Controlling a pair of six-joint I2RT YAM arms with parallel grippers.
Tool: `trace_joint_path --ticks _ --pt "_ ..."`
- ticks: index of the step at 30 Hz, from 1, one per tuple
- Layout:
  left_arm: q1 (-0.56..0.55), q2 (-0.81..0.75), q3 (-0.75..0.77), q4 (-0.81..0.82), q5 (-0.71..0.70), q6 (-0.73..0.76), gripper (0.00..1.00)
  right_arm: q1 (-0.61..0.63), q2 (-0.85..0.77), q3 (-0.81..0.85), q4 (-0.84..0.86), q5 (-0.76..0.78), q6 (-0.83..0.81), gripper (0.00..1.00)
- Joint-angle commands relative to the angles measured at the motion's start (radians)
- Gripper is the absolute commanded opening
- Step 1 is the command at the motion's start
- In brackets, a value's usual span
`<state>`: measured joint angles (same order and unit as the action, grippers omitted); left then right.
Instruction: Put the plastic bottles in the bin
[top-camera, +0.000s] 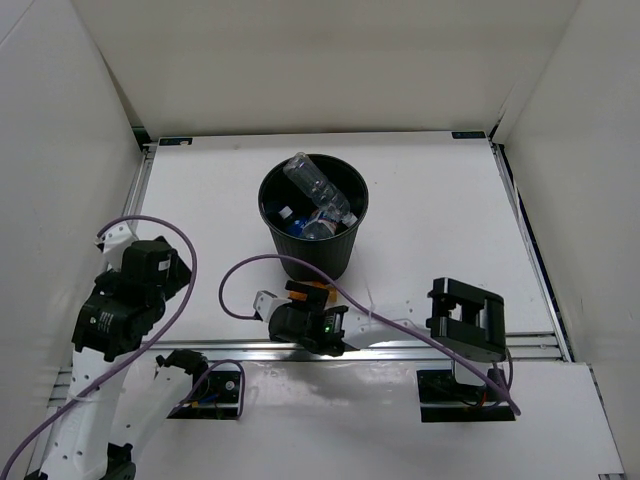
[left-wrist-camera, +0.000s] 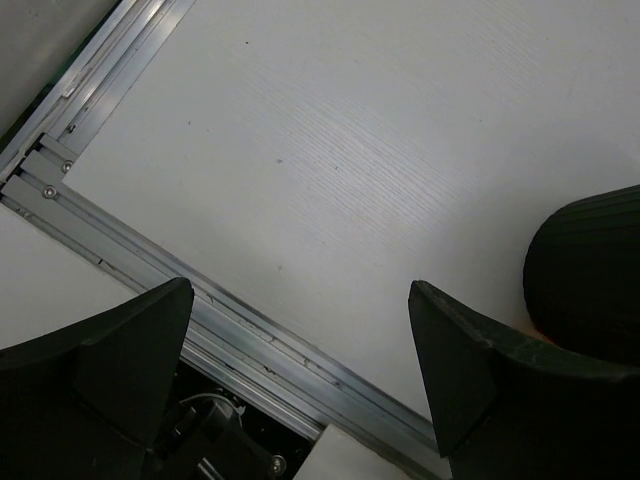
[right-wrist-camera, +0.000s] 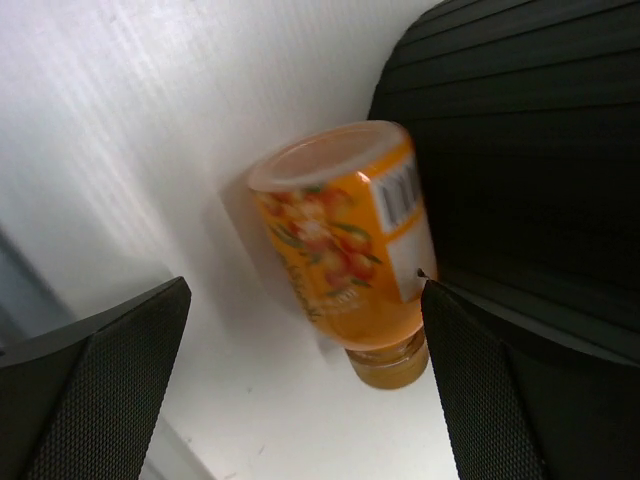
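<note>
The black bin stands mid-table. A clear bottle leans on its rim, and a blue-labelled one lies among others inside. No green bottle shows. The short orange bottle lies on the table against the bin's wall. My right gripper is open, with the orange bottle between its fingers and not gripped. In the top view the right gripper sits at the bin's near base. My left gripper is open and empty over bare table at the left, also seen in the top view.
An aluminium rail runs along the table's near edge under the left gripper. The bin's side shows at the right of the left wrist view. White walls enclose the table on three sides.
</note>
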<state>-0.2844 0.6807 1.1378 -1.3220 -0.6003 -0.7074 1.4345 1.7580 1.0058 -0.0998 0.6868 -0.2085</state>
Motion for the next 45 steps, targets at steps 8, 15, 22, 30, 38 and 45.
trace_joint_path --ticks 8,15,22,30,38,45 --pt "0.004 -0.055 -0.012 -0.025 0.053 0.013 1.00 -0.054 0.057 0.132 0.040 0.138 0.004 1.00" --pt "0.004 -0.095 -0.021 -0.025 0.062 0.013 1.00 -0.109 0.103 0.197 -0.081 0.160 0.066 1.00" --pt "0.004 -0.104 -0.030 -0.037 0.062 0.002 1.00 -0.140 0.141 0.232 -0.238 0.126 0.233 1.00" --pt "0.004 -0.113 -0.039 -0.046 0.053 -0.007 1.00 -0.149 0.150 0.232 -0.327 0.004 0.342 0.75" --pt "0.004 -0.113 -0.039 -0.056 0.043 -0.038 1.00 -0.149 0.129 0.304 -0.438 -0.197 0.362 0.26" --pt "0.004 -0.113 -0.039 -0.065 0.023 -0.069 1.00 -0.119 0.017 0.445 -0.570 -0.365 0.399 0.07"
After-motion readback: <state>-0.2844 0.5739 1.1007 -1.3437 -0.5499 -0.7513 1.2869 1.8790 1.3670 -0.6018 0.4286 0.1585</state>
